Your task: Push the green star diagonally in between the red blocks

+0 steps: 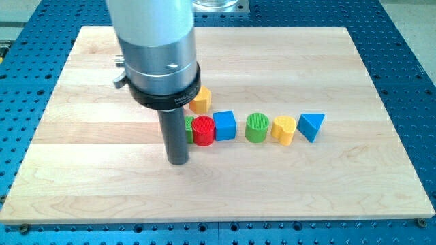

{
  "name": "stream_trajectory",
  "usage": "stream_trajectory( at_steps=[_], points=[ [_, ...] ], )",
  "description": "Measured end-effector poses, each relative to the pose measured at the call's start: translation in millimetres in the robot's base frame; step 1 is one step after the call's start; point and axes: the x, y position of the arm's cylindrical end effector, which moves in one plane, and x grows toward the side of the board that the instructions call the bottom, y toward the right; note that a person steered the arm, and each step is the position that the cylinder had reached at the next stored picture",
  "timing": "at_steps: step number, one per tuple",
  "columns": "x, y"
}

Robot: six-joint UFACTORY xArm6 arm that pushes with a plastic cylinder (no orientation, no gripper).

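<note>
1. Tip: my tip (178, 162) rests on the wooden board (327, 184), at about 7 o'clock from the red cylinder (203, 130) and close to it.
2. Claw state: cannot tell; only a bare rod shows.
3. Green block (189, 128), shape hidden by the rod, touches the red cylinder at its 9 o'clock.
4. Row toward 3 o'clock: blue cube (224, 125), green cylinder (257, 127), yellow block (283, 129), blue triangle (311, 125).
5. Orange block (200, 100) sits at 12 o'clock from the red cylinder.
</note>
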Motion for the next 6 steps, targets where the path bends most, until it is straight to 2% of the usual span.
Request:
stream_trajectory(
  at_steps=[2, 3, 4, 5, 6],
  points=[
    [-30.8, -0.1],
    [-30.8, -0.1],
    [-23.7, -0.2],
    [14.2, 11.3],
    [14.3, 24.4]
  ],
)
